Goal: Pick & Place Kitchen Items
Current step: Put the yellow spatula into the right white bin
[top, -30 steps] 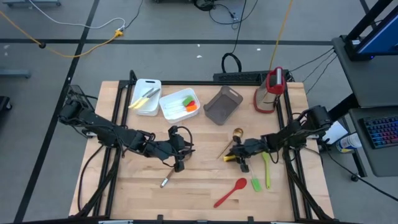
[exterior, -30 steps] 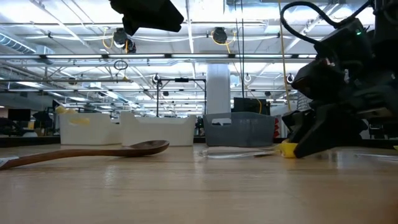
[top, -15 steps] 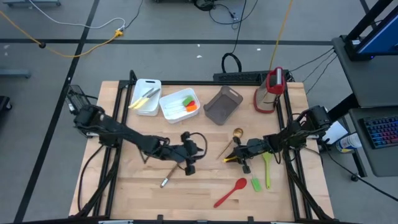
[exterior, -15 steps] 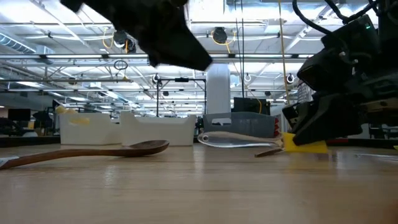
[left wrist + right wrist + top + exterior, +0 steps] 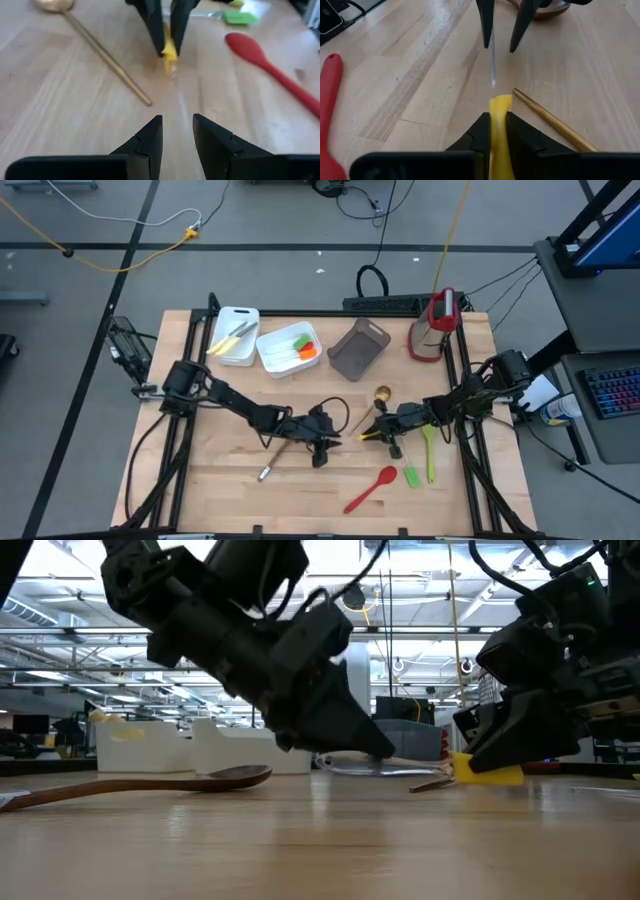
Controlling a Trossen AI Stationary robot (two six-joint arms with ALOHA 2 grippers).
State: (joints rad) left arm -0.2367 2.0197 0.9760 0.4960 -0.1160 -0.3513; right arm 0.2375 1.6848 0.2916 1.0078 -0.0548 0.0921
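My right gripper (image 5: 372, 434) is shut on a yellow spatula (image 5: 488, 774), whose thin clear handle (image 5: 492, 65) points toward the table's left. My left gripper (image 5: 177, 135) stands open with that handle's free end between its fingers, low over the table and facing the right gripper; it touches nothing. A gold spoon (image 5: 370, 412) lies flat beside the spatula. A red spoon (image 5: 371, 488) and green utensils (image 5: 428, 450) lie nearer the front. A wooden spoon (image 5: 272, 460) lies flat beneath the left arm. My right gripper pinches the spatula's yellow end (image 5: 500, 102) between its two fingers. The fingers come from the table's right, slanting a little down, and lie along the spatula. The clear handle (image 5: 380, 766) sticks out ahead of them, roughly level and just above the tabletop.
Two white bins (image 5: 236, 335) (image 5: 288, 348) holding utensils and a grey bin (image 5: 358, 348) stand along the far side. A red-and-silver appliance (image 5: 435, 325) stands at the far right. Bare wood lies at the front left.
My left gripper has come down and gone toward the table's right, up to the spatula's handle end. The yellow spatula, flat on the table before, has been raised a little in my right gripper, its clear handle now off the wood.
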